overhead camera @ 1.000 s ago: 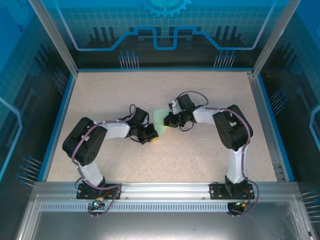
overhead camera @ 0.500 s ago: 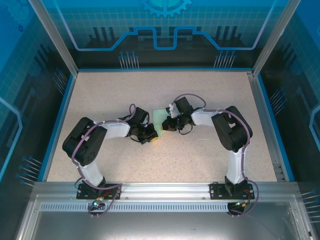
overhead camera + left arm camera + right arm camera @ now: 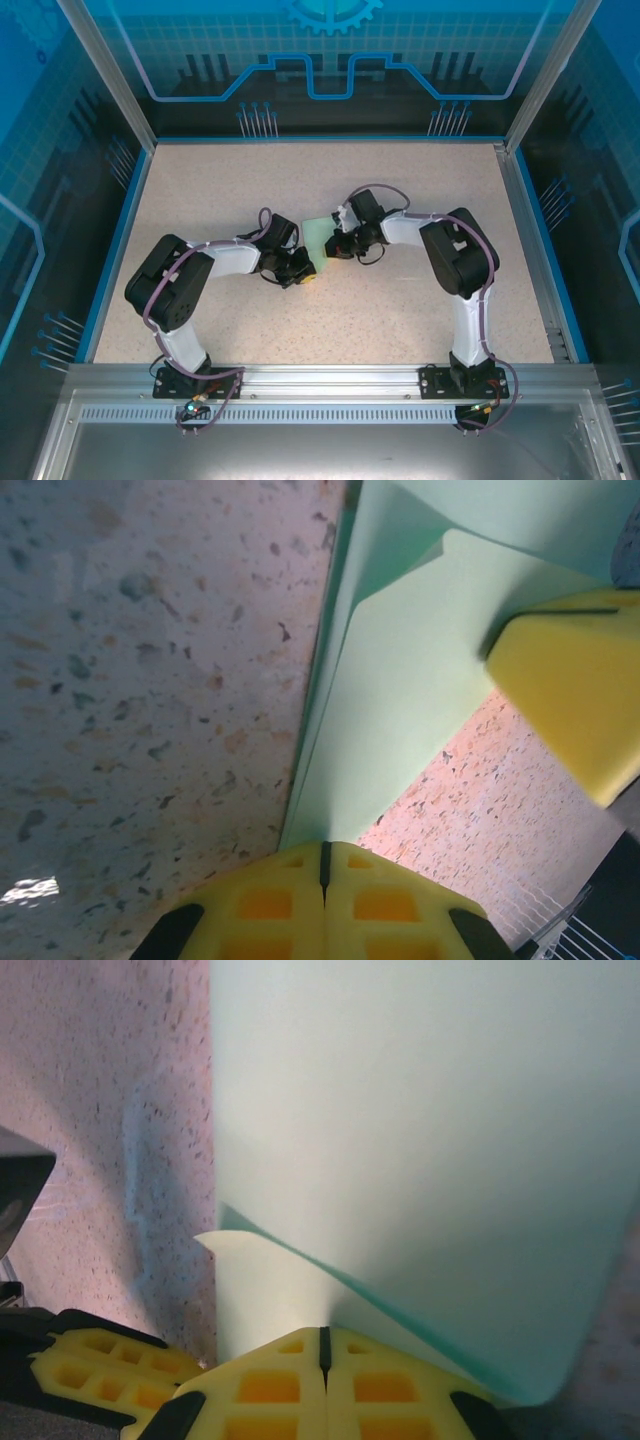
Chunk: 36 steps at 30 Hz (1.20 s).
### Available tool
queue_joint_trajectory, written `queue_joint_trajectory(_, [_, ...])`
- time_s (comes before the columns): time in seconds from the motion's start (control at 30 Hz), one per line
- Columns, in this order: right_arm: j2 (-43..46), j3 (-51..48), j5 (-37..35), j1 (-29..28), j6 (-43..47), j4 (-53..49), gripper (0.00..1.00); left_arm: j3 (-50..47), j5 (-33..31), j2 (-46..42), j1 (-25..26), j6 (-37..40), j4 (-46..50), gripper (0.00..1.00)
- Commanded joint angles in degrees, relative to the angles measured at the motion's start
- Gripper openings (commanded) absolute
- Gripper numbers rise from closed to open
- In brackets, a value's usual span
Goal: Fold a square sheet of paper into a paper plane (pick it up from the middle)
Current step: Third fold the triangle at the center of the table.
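The pale mint-green sheet of paper (image 3: 317, 238) lies mid-table, folded into overlapping layers and partly covered by both grippers; no slim dart outline shows. My left gripper (image 3: 304, 268) is shut on its near edge; in the left wrist view the yellow jaws (image 3: 323, 857) meet with the paper (image 3: 400, 700) pinched between them. My right gripper (image 3: 334, 246) is shut on the paper's right side; in the right wrist view its jaws (image 3: 322, 1346) clamp a folded flap (image 3: 260, 1290) under a raised layer (image 3: 420, 1130).
The speckled beige tabletop (image 3: 400, 320) has a blue rim (image 3: 118, 240) and glass walls around it. The right gripper's yellow finger (image 3: 575, 690) sits close beside the left one, and the left gripper's fingers (image 3: 105, 1368) show in the right wrist view.
The right gripper has barely moved. The left arm has stayed still.
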<state>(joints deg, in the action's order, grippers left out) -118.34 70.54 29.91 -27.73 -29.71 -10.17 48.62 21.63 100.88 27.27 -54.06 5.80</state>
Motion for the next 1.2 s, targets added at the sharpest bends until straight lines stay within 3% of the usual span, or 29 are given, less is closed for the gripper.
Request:
queue_joint_trajectory(0.0, [-2.01, 2.51, -5.31, 3.0, 0.9, -3.4, 0.04, -1.07, -3.96, 1.81, -0.04, 0.16, 9.37, 0.04])
queue_joint_trajectory(0.17, [-2.6, 3.93, -7.38, 5.21, -0.94, -4.61, 0.04, -1.09, -3.87, 1.97, -0.03, 0.27, 9.23, 0.04])
queue_joint_trajectory(0.27, [-0.59, 4.93, -4.97, 6.11, -2.96, -4.41, 0.04, -0.8, -3.78, 1.93, -0.02, 0.49, 9.21, 0.05])
queue_joint_trajectory(0.6, [10.67, 1.0, -8.94, 0.63, -2.07, -6.04, 0.04, -0.19, -3.83, 1.9, -0.02, 0.76, 9.14, 0.04])
queue_joint_trajectory(0.97, [3.88, -1.12, -1.74, -4.09, -6.71, -1.08, 0.04, 0.23, -3.74, 1.7, -0.04, 0.9, 9.14, 0.04])
queue_joint_trajectory(1.17, [1.46, -0.01, -3.72, -4.01, -6.75, -2.65, 0.03, 0.8, -3.39, 1.13, -0.03, 1.37, 9.31, 0.04])
